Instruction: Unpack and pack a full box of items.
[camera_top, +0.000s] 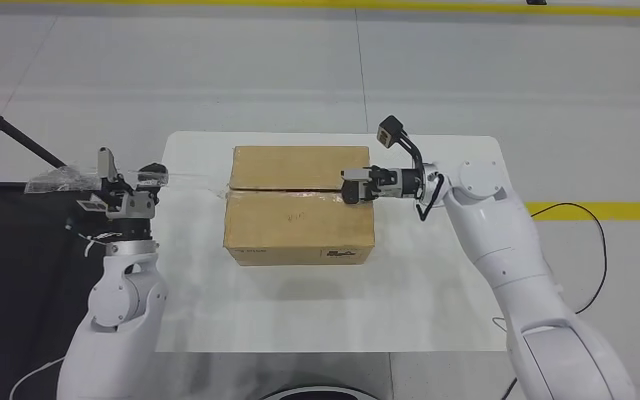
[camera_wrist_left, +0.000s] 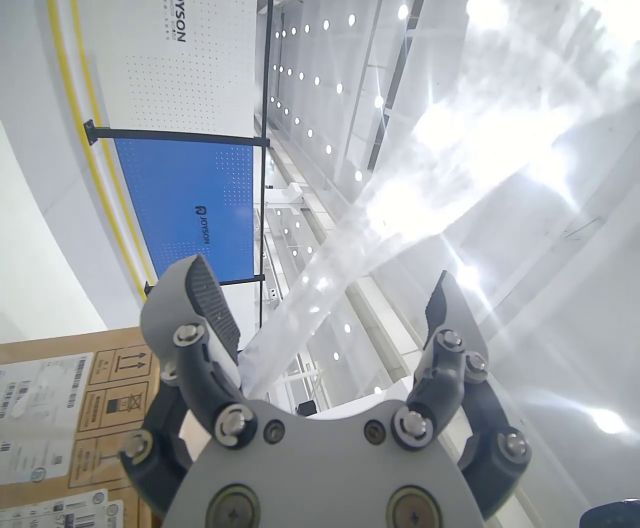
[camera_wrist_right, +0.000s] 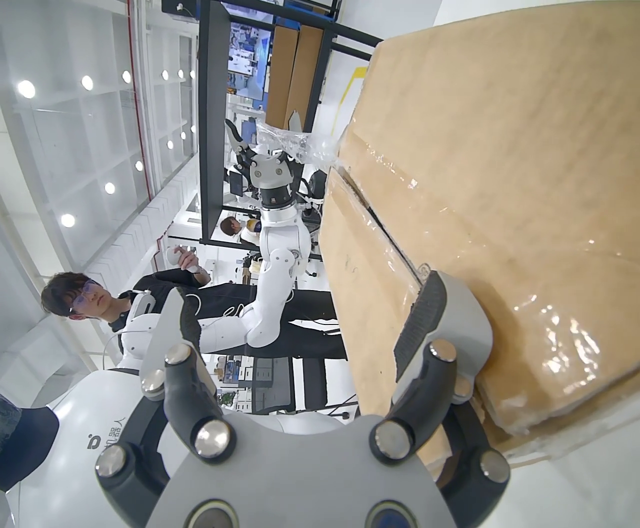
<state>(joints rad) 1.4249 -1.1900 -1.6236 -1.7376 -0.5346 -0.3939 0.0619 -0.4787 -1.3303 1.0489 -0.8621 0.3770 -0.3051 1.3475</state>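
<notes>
A brown cardboard box lies in the middle of the white table, its top flaps meeting at a seam. A strip of clear tape runs from the seam's left end out past the table's left edge. My left gripper is at that edge, pointing upward. In the left wrist view the left gripper is open, and the tape clings to one finger pad. My right gripper is open at the box's right end, one finger against the taped seam.
The box's side carries several white labels and printed marks. Crinkled clear tape still covers the box's right end. Bare table lies in front of the box and to its right.
</notes>
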